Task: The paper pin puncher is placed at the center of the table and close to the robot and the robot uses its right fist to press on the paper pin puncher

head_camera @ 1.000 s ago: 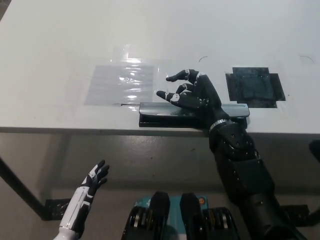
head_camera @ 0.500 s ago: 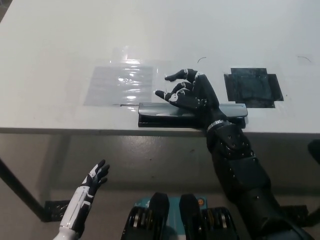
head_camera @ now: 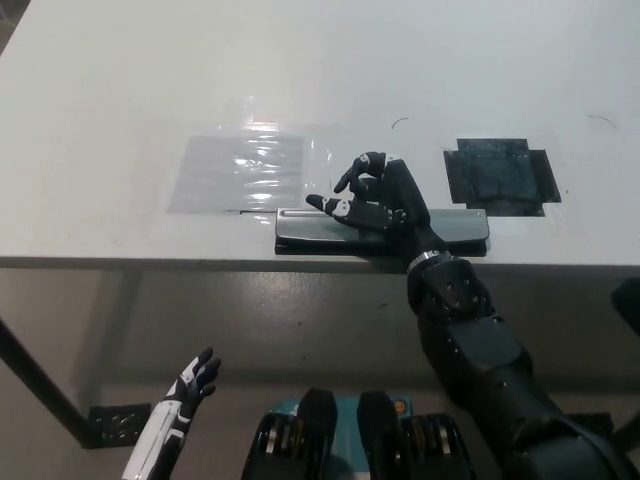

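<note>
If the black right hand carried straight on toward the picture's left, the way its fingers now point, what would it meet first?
Probably nothing solid at first: the right hand lies over the paper pin puncher, fingers aimed along its top. Further on lies the clear plastic sheet on the table, though the height above it is unclear.

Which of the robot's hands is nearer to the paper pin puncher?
Right. The black right hand lies over the paper pin puncher; the white left hand hangs below the table edge, far off.
</note>
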{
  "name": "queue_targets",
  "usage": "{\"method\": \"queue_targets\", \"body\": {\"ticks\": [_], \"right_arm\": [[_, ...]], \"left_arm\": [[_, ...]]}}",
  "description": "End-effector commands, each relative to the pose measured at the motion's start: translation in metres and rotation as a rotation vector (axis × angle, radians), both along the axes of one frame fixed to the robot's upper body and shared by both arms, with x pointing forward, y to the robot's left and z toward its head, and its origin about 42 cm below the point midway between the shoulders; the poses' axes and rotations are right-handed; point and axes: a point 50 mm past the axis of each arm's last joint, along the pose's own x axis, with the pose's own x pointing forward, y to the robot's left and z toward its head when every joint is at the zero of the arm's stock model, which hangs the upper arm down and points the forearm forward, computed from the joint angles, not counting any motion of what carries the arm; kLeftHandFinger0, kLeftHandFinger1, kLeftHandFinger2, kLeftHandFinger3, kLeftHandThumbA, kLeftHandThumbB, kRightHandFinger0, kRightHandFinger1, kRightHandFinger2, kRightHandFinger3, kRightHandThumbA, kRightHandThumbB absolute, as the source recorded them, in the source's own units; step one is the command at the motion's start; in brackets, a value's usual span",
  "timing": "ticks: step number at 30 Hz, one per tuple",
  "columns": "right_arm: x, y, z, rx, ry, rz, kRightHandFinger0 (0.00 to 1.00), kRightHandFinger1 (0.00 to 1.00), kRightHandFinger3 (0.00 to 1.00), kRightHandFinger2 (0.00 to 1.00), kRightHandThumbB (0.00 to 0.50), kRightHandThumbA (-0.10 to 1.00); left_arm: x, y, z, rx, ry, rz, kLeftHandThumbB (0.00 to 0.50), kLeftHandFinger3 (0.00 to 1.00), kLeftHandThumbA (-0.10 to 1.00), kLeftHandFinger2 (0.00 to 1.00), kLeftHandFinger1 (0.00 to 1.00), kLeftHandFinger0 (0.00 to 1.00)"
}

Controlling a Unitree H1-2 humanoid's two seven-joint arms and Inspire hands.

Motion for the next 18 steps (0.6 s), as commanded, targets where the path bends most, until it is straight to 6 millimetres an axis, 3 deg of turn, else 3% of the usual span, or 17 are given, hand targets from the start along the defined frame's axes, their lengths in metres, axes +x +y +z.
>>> {"method": "queue_targets", "body": {"ticks": [1,7,12,15,16,18], "right_arm": [[-0.073,-0.029,-0.123,-0.128,0.409,-0.066,0.00,0.02,0.15,0.30,0.203,1.00],[-0.082,-0.035,-0.134,-0.145,0.433,-0.074,0.00,0.08,0.21,0.36,0.204,1.00],[-0.075,-0.031,-0.125,-0.144,0.388,-0.073,0.00,0.06,0.20,0.35,0.211,1.00],[-0.054,-0.026,-0.097,-0.084,0.290,-0.067,0.00,0.02,0.12,0.29,0.174,1.00],[-0.041,-0.022,-0.075,-0.065,0.195,-0.067,0.00,0.02,0.11,0.29,0.187,1.00],[-0.029,-0.021,-0.038,-0.021,0.063,-0.056,0.04,0.12,0.17,0.36,0.214,1.00]], "left_arm": [[-0.002,0.002,0.009,0.032,-0.062,-0.037,0.352,1.00,1.00,1.00,1.00,1.00],[-0.002,0.002,0.007,0.035,-0.057,-0.032,0.360,1.00,1.00,1.00,1.00,1.00],[-0.003,0.002,0.006,0.037,-0.054,-0.027,0.366,1.00,1.00,1.00,1.00,1.00],[-0.004,0.003,0.005,0.026,-0.052,-0.023,0.354,1.00,1.00,1.00,1.00,1.00],[-0.005,0.004,0.005,0.025,-0.051,-0.020,0.356,1.00,1.00,1.00,1.00,1.00],[-0.010,0.004,0.003,0.025,-0.043,-0.019,0.353,1.00,1.00,1.00,1.00,1.00]]}}
